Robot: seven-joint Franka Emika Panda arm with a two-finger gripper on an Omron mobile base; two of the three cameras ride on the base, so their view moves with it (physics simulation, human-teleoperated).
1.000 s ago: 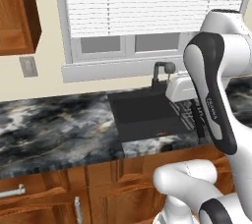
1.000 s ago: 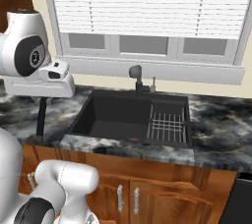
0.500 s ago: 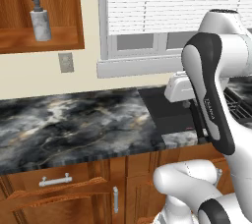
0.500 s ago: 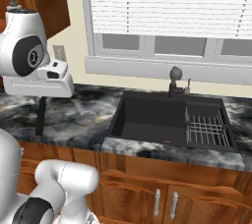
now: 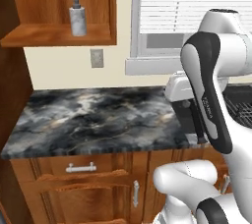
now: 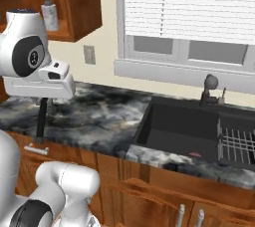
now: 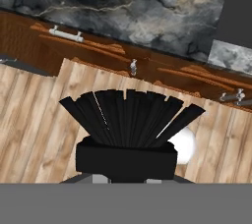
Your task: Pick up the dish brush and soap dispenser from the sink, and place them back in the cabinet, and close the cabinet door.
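So far, soap dispenser [image 5: 77, 17] stands shelved in the cabinet [image 5: 59, 35]; the pincer [image 7: 129, 120], clamped on the dish brush [image 7: 129, 115], has yet to shelve it and shut the door.

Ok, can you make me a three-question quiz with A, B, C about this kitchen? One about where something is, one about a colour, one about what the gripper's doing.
1. Where is the soap dispenser?
A in the sink
B on the cabinet shelf
C on the floor

2. What colour is the sink?
A black
B white
C yellow

3. What is the gripper doing?
A standing wide open
B shut on the dish brush
C pressing the wall socket

Answers: B, the bottle stands on the wooden shelf; A, the basin is black; B, dark bristles fan out from it in the hand view.
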